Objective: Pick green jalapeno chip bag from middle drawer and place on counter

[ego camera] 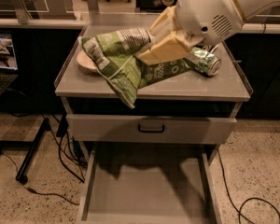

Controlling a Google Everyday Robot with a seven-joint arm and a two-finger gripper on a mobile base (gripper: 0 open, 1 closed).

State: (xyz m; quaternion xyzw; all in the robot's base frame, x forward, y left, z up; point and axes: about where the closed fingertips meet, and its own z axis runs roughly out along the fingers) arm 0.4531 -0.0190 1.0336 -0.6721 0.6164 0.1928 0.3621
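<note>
My gripper [154, 48] is shut on the green jalapeno chip bag [119, 59] and holds it in the air over the counter [196, 85], left of centre. The bag hangs crumpled, its lower corner dropping past the counter's front edge. The big white arm housing [210, 10] comes in from the upper right. The middle drawer [144, 185] stands pulled open at the bottom, with a bare flat floor.
A shiny green can [206, 61] lies on its side on the counter's right part. A pale bowl [86, 62] sits at the counter's left, partly behind the bag. A closed drawer with a dark loop handle [150, 128] is under the counter. Cables lie on the floor on both sides.
</note>
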